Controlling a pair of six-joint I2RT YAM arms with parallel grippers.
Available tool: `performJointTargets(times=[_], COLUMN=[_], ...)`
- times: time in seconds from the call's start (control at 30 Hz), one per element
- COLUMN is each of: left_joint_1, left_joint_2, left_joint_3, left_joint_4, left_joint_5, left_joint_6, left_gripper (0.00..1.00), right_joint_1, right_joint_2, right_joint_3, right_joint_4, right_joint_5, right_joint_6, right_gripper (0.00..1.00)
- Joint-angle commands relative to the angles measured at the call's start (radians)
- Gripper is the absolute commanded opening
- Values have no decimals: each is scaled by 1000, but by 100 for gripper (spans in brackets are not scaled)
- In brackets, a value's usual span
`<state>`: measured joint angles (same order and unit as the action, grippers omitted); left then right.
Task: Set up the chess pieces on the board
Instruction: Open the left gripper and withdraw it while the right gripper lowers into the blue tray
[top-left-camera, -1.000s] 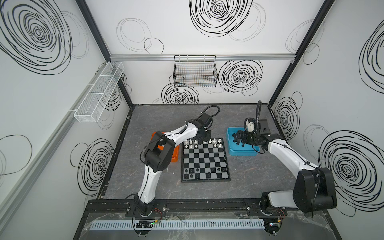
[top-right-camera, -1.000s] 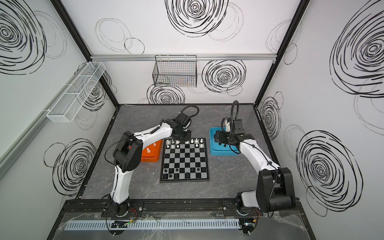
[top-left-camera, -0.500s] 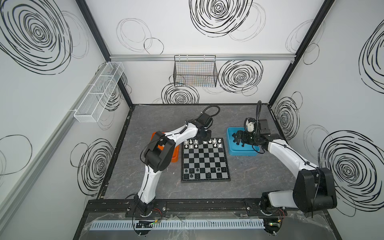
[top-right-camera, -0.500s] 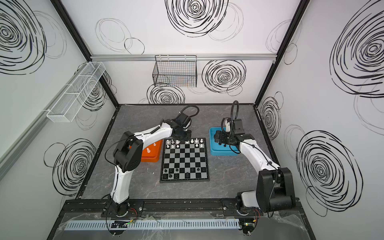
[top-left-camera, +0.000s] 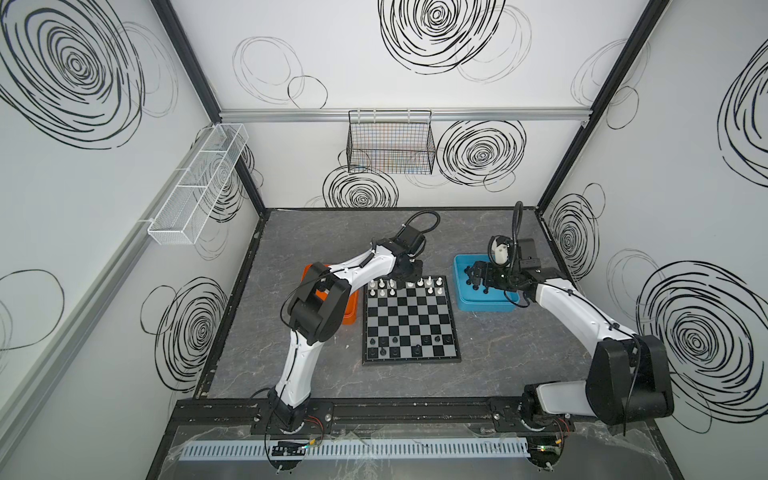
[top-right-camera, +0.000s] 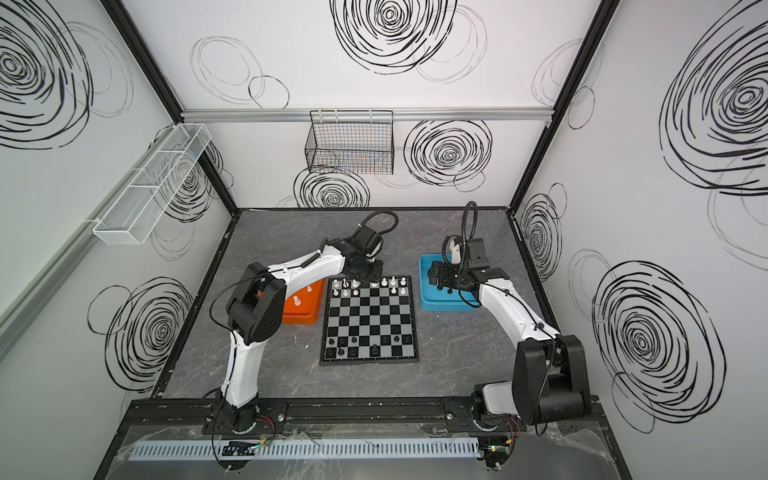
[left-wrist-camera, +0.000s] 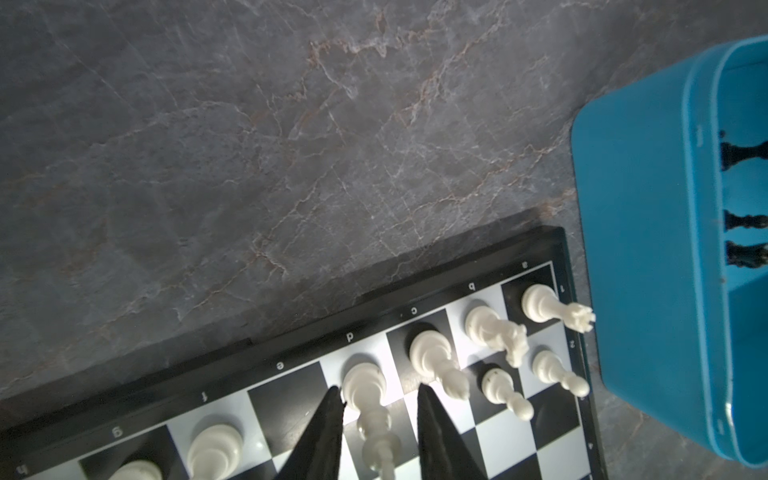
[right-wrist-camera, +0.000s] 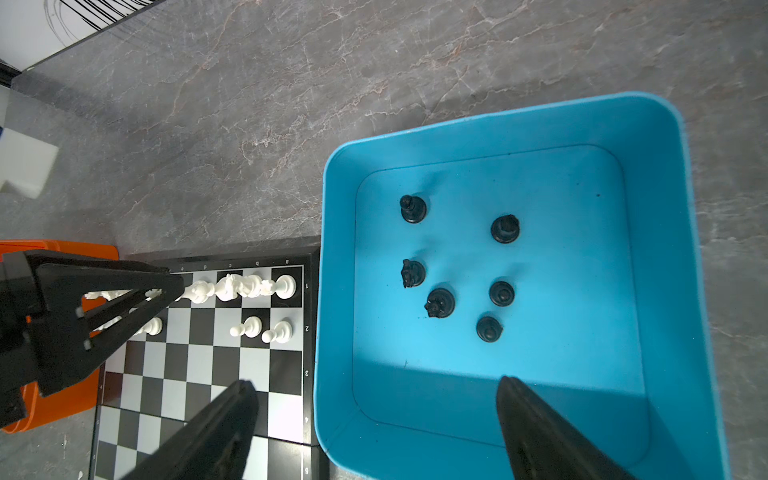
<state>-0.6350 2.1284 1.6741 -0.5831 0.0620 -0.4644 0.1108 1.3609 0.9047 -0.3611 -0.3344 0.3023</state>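
The board (top-left-camera: 409, 320) lies mid-table, with white chess pieces (top-left-camera: 430, 283) on its two far rows and black ones (top-left-camera: 394, 340) on its near rows. My left gripper (left-wrist-camera: 379, 388) hangs over the far row, open. A tall white piece (left-wrist-camera: 363, 382) stands on the d square between its fingers; one fingertip (left-wrist-camera: 334, 395) is at the piece's base and the other stands apart from it. My right gripper (right-wrist-camera: 376, 384) is wide open and empty above the board-side wall of the blue tray (right-wrist-camera: 498, 112), which holds several black pieces (right-wrist-camera: 440, 303).
An orange tray (top-right-camera: 303, 316) left of the board holds white pieces (top-right-camera: 297, 300), partly behind my left arm. The blue tray (top-left-camera: 486, 307) stands close against the board's right edge. A wire basket (top-left-camera: 390, 143) hangs on the back wall.
My left gripper's jaws have parted from the white piece on the far row, which stays standing. Neither arm has visibly moved.
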Motion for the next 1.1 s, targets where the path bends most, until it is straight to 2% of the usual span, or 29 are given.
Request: performJointTargets(times=[0.0,0.3,0.47,0.6,0.7,0.77,0.9,1.07], left_joint_1=[-2,21,37,56,84,110,186,325], left_joint_2=[-15,-75,-132,-193,-259,-323,-462,-598], left_joint_3=[26,50,61,64,46,4,-98,-193], left_joint_4=[-20,-51,-71,-96,-116,-111,-71,-36], left_joint_5=[-14,-16,-23,-33,-49,-54,-16,35], left_joint_6=[-6,-12,-9,3,19,23,27,63], left_gripper=[38,54,59,68,81,89,99,98], right_joint_1=[-3,-4,-5,-10,-26,-41,-46,-35], right_joint_2=[1,1,3,13,35,61,135,217], right_joint_3=[2,22,44,81,129,168,262,329], right_joint_4=[2,-9,-12,-18,-39,-62,-136,-218], right_joint_5=[-2,0,13,36,83,112,129,148], right_joint_6=[-10,-12,-11,-16,-34,-35,-48,-56], right_gripper=[94,94,94,94,94,93,91,82])
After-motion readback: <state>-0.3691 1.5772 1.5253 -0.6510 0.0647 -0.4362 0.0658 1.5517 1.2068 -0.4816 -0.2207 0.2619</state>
